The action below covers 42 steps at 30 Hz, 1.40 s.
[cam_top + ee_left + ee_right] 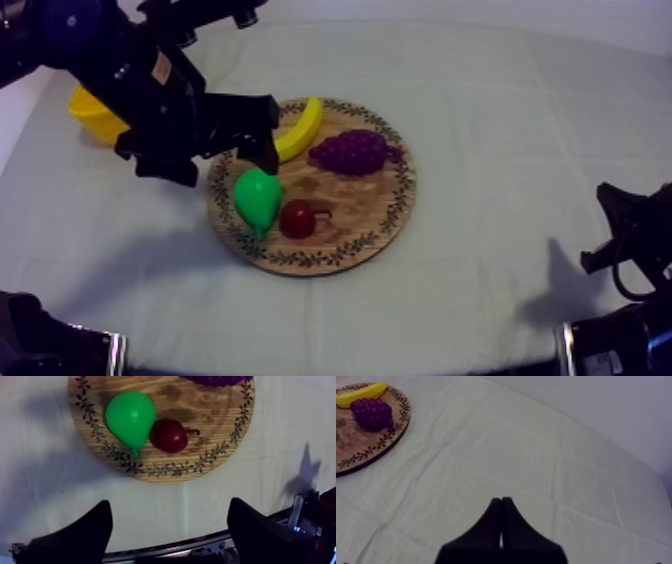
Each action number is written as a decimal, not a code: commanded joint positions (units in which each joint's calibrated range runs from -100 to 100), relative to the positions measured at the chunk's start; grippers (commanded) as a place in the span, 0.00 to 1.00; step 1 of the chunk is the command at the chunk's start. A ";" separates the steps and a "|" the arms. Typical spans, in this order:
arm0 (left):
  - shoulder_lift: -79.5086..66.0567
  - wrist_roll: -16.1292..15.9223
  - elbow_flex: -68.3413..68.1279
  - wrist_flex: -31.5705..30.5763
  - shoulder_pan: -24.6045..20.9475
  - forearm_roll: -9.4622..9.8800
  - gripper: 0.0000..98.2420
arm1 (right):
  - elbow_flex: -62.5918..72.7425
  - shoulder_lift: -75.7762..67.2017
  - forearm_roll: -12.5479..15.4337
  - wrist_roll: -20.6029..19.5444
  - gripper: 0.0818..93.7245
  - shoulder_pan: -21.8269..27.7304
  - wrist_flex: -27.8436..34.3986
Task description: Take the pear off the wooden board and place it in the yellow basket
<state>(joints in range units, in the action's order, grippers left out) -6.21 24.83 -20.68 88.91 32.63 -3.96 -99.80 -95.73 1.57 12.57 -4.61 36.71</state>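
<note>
At left edge of the round patterned-rim wooden board [372, 215], left gripper [263, 132] hovers spread wide, empty. Green toy pear [257, 197] lies on it beside small red fruit [297, 218]. Should straddle pear's fat body, clear of that fruit. Right gripper [501, 521] pinched closed, parked.

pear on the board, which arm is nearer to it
Left. The left arm hangs over the board rim close beside the pear, jaws open. The right arm sits low at the table's right edge, jaws shut, far from the board.

green pear [257, 197], yellow banana [300, 130], purple grapes [352, 152]
</note>
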 commanded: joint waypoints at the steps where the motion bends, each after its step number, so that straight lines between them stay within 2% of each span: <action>1: 0.77 -0.08 -0.43 -0.19 -0.12 -0.01 0.94 | 0.02 -0.03 -0.03 0.05 0.00 0.01 -0.01; 12: 8.97 -2.25 -5.08 -6.86 -3.19 -0.34 0.97 | 0.02 -0.03 -0.03 0.06 0.00 0.01 -0.01; 19: 16.85 -3.12 -3.63 -11.00 -4.27 -1.32 0.97 | 0.02 -0.03 -0.03 0.06 0.00 0.01 -0.01; 30: 30.75 -3.69 5.42 -11.52 -5.19 -2.53 0.97 | 0.02 -0.03 -0.03 0.06 0.00 0.01 -0.01; 35: 34.31 -3.78 6.95 -11.90 -5.64 -3.18 0.93 | 0.02 -0.03 -0.03 0.06 0.00 0.01 -0.01; 42: 36.47 -3.49 8.64 -11.97 -6.17 -3.32 0.83 | 0.02 -0.03 -0.03 0.06 0.00 0.01 -0.01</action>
<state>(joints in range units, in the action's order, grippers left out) 30.19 21.31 -12.08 76.92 26.54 -7.32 -99.80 -95.73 1.52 12.66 -4.61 36.71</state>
